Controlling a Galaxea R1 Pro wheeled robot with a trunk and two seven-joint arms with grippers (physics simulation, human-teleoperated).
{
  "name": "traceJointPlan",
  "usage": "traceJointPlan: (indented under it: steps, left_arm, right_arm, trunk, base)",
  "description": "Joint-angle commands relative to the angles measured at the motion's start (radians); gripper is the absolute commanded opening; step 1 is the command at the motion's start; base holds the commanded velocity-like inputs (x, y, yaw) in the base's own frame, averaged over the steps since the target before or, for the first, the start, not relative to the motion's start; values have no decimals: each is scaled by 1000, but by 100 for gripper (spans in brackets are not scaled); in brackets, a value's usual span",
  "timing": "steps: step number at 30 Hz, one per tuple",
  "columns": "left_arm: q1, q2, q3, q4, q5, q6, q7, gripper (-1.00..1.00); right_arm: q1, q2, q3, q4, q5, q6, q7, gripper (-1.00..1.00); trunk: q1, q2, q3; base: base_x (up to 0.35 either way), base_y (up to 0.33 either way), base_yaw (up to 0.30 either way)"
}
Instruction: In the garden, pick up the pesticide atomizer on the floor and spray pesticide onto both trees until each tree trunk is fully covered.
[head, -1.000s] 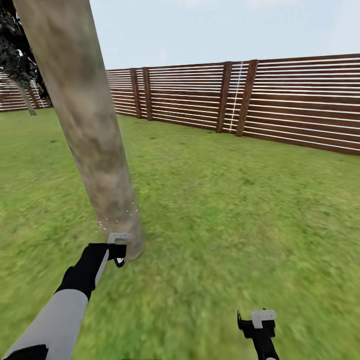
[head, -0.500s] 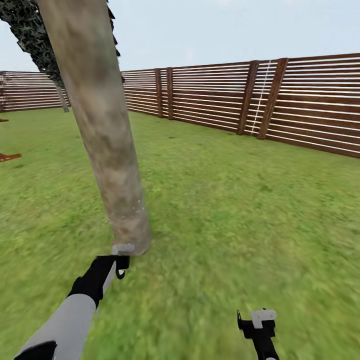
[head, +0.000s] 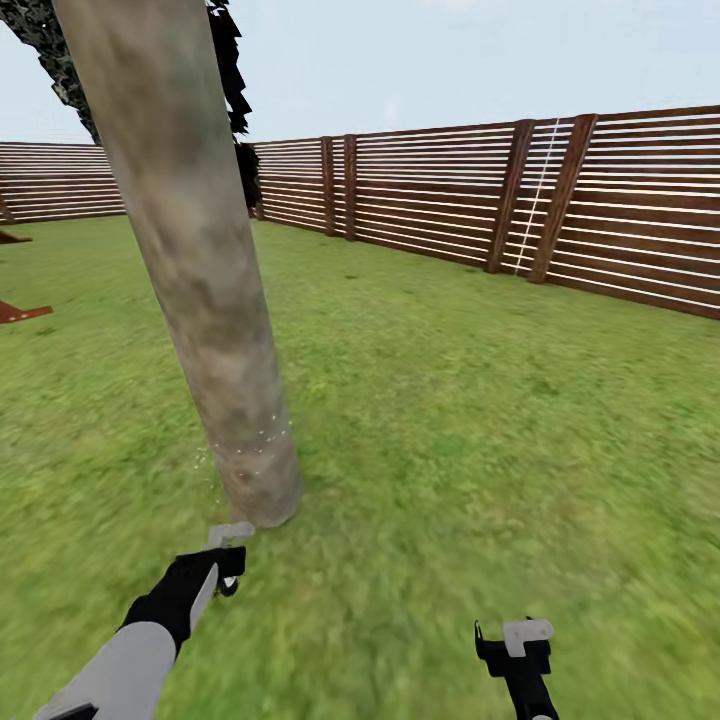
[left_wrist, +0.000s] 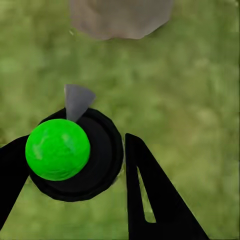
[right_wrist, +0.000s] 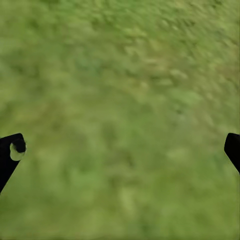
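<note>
One atomizer: the pesticide atomizer, a black round body with a bright green cap and a grey nozzle, sits between the left jaws, the nozzle leading out past the tips.
Left gripper: jaws narrowed around the atomizer body and holding it; one black finger lies just beside the body on its far side from the cap.
Tree trunk: thick, mottled grey-tan, rising just ahead of the left jaws; in the wrist view its foot lies in line with the nozzle.
Spray: small pale specks dot the bark low on the trunk, just beyond the jaw tips.
Step in hand, as judged: covering this trunk, with the lowest band under treatment.
Doing it well: keep the nozzle square to the bark and close without touching; sweep upward from the foot in overlapping bands; work round the far side too, since much of the column above the jaws looks unspeckled.
Risk: a tilt of the wrist would send spray onto the grass instead of the bark.
Right gripper: low and well apart from the trunk; jaws spread wide over bare grass, nothing between them.
Surroundings: a brown slatted fence rings the lawn well beyond both grippers.
</note>
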Motion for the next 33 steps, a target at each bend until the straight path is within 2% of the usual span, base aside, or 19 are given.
traceJointPlan:
  steps: [1, 2, 4, 5, 7, 9, 11, 14, 16, 24, 27, 33]
  left_arm:
    - [-1, -27, -3, 1, -6, 0, -2, -100]
    - [-1, -36, -10, 3, -6, -3, -2, -100]
    - [-1, -39, -16, 4, -7, -5, -2, -100]
    - [0, -30, -15, 7, -8, -6, -2, -100]
    - [11, 13, -16, 9, -8, -5, -2, -100]
    - [22, 32, -19, 15, -7, 3, -4, -100]
    - [29, 39, -22, 52, -8, 9, -2, -100]
    - [31, 19, -18, 62, -4, 15, -9, -100]
    - [31, 0, -18, 62, -6, 46, -4, -100]
    - [30, -1, -19, 49, -9, 56, 7, -100]
    - [31, -7, -18, 54, -5, 53, 84, -100]
    - [31, -18, -14, 53, 1, 53, 94, -100]
  right_arm:
    - [-1, 0, 5, 1, 8, 1, -10, 100]
    - [-1, 0, 5, 1, 8, 1, -10, 100]
    - [-1, 0, 5, 0, 8, 1, -10, 100]
    - [-1, 0, 5, 1, 8, 1, -10, 100]
    - [-1, 0, 5, 1, 8, 1, -10, 100]
    - [-1, 0, 5, 0, 8, 1, -9, 100]
    - [-1, 1, 6, 0, 8, 1, -9, 100]
    - [-1, 0, 5, 0, 8, 1, -10, 100]
    - [-1, 0, 5, 0, 8, 1, -10, 100]
    - [-1, 0, 5, 0, 8, 1, -10, 100]
    - [-1, 0, 5, 0, 8, 1, -10, 100]
    - [-1, 1, 6, 1, 8, 1, -10, 100]
  trunk:
    - [0, 0, -1]
    - [0, 0, -1]
    - [0, 0, -1]
    - [0, 0, -1]
    - [0, 0, -1]
    - [0, 0, -1]
    - [0, 0, -1]
    - [0, 0, -1]
    - [0, 0, -1]
    - [0, 0, -1]
    - [0, 0, -1]
    - [0, 0, -1]
  base:
    - [2, 0, 0]
    - [0, 0, 0]
    - [0, 0, 0]
    - [0, 0, 0]
    - [0, 0, 0]
    - [0, 0, 0]
    - [0, 0, 0]
    - [60, 11, 0]
    - [299, 9, 0]
    - [286, -76, 0]
    - [-50, -268, 173]
    - [-85, -275, 268]
